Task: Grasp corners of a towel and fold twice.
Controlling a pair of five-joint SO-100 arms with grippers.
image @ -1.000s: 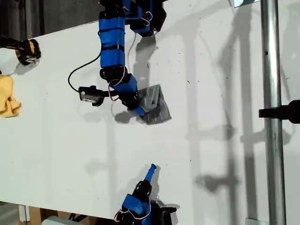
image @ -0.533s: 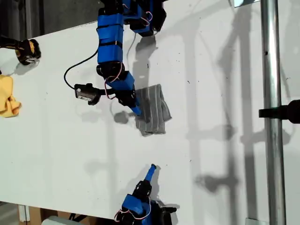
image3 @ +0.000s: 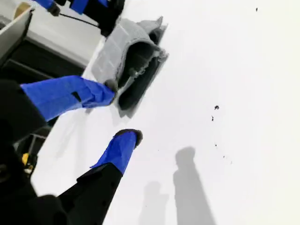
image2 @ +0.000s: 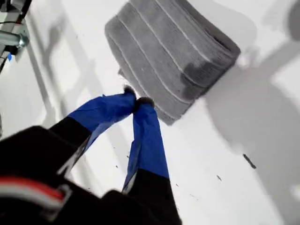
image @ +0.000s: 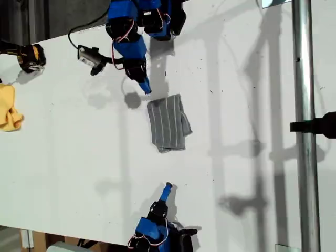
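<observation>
A white table (image: 63,157), and the towel (image: 168,123) is laid folded at its middle. My first gripper (image2: 136,101) is pinched empty above it — my second gripper (image3: 119,110) is held parted nearby, nothing grasped.

The exterior view looks straight down on the white table (image: 236,131) from high up, so both my arms show, at its top and bottom edges. The first wrist view rides close behind my first gripper (image2: 136,101), aimed down at the table. The second wrist view sits low behind my second gripper (image3: 119,110), looking across it. All three catch the towel (image: 168,123).
</observation>
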